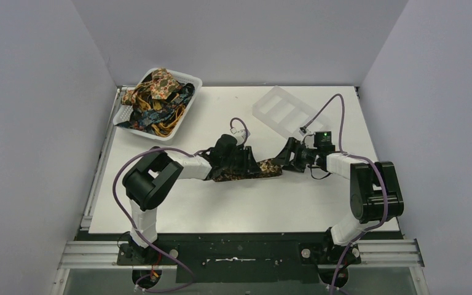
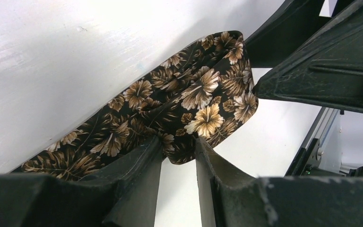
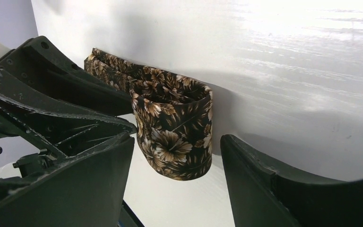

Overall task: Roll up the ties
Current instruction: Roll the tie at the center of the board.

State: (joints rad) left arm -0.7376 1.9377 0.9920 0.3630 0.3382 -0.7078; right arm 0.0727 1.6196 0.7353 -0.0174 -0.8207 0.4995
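A dark brown tie [image 1: 264, 168] with tan flowers lies in the middle of the table, its right end curled into a loose roll [image 3: 175, 127]. My left gripper [image 1: 250, 161] sits over the tie just left of the roll. In the left wrist view the left gripper [image 2: 178, 144] has its fingertips close together on a fold of the tie [image 2: 189, 94]. My right gripper [image 1: 284, 158] is at the rolled end. In the right wrist view the right gripper [image 3: 176, 139] is open, with the roll between the fingers and a gap on each side.
A white basket [image 1: 198, 80] at the back left holds several more ties [image 1: 157, 98]. A clear compartment tray [image 1: 286, 110] lies behind the right gripper. The left gripper's body [image 3: 52, 90] is close to the right gripper's left finger.
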